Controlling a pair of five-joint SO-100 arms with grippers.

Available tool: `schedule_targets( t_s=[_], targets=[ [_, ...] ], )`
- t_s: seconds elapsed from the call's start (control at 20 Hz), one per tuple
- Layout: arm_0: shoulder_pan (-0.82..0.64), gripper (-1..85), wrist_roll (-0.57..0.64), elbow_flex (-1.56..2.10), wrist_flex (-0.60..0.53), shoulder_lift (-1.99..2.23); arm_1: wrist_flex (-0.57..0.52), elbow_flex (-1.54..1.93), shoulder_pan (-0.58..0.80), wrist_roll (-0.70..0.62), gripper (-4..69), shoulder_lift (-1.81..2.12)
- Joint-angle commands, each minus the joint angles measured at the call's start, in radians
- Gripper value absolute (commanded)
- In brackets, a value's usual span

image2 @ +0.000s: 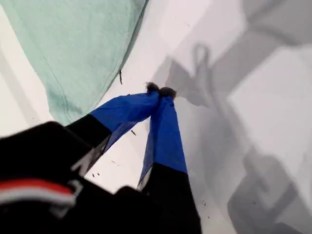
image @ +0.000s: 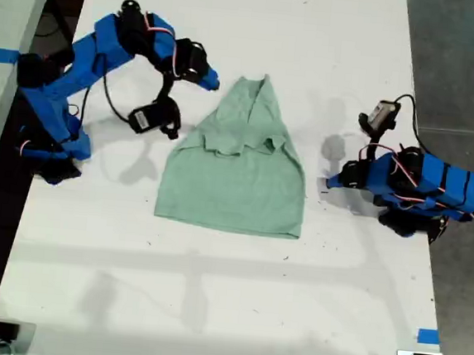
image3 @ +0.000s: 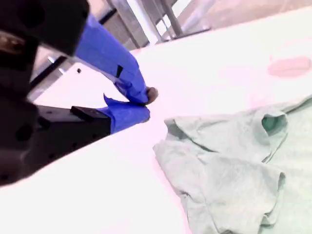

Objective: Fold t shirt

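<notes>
My first tool (image2: 160, 90), pressed together, is sitting low beside the shirt (image: 236, 167); my second tool (image3: 145, 103), barely spread, is hanging above the worktop (image: 210, 291).

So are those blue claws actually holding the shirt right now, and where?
No. My first gripper is shut on nothing above bare table, beside the shirt. My second gripper is also off the cloth, holding nothing.

The t shirt (image: 236, 165), pale mint green and softly wrinkled, lies mid-table in the exterior view. Its lower body is spread flat (hem a fairly straight edge), while the upper part is folded inward, narrowing to a bunched peak.
</notes>
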Motion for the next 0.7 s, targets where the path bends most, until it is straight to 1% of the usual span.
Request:
schedule_targets(
  t_s=[0.0, 0.1, 0.2, 0.35, 0.4, 0.45, 0.5, 0.55, 0.6, 0.65],
  targets=[
    [0.097, 0.1, -0.087, 0.342, -0.038, 0.497, 0.008, -0.026, -0.006, 0.003, -1.1, -0.005],
    [0.146, 0.0, -0.206, 0.715, -0.124, 0.816, 0.008, -0.026, -0.006, 0.005, -1.1, -0.005],
    [0.175, 0.0, -0.284, 1.058, -0.222, 1.078, 0.008, -0.025, -0.005, 0.006, -1.1, -0.005],
    [0.249, 0.0, -0.313, 1.466, -0.477, 1.213, 0.005, -0.025, 0.006, 0.003, -1.0, -0.005],
    [0.244, 0.0, -0.313, 1.585, -0.549, 1.267, 0.005, -0.023, 0.006, 0.003, -1.0, -0.005],
    [0.221, 0.0, -0.305, 1.704, -0.584, 1.370, 0.003, -0.023, 0.005, 0.005, -1.0, -0.005],
    [0.193, 0.0, -0.295, 1.825, -0.571, 1.537, 0.003, -0.021, 0.003, 0.006, -1.0, -0.005],
    [0.164, 0.0, -0.290, 1.921, -0.491, 1.738, 0.003, -0.021, 0.003, 0.006, -1.0, -0.005],
    [0.135, 0.0, -0.293, 1.979, -0.407, 1.836, 0.000, -0.020, 0.006, 0.005, -1.0, -0.005],
    [0.137, 0.0, -0.285, 1.983, -0.426, 1.801, -0.002, -0.018, 0.009, 0.003, -0.9, -0.005]
  ],
)
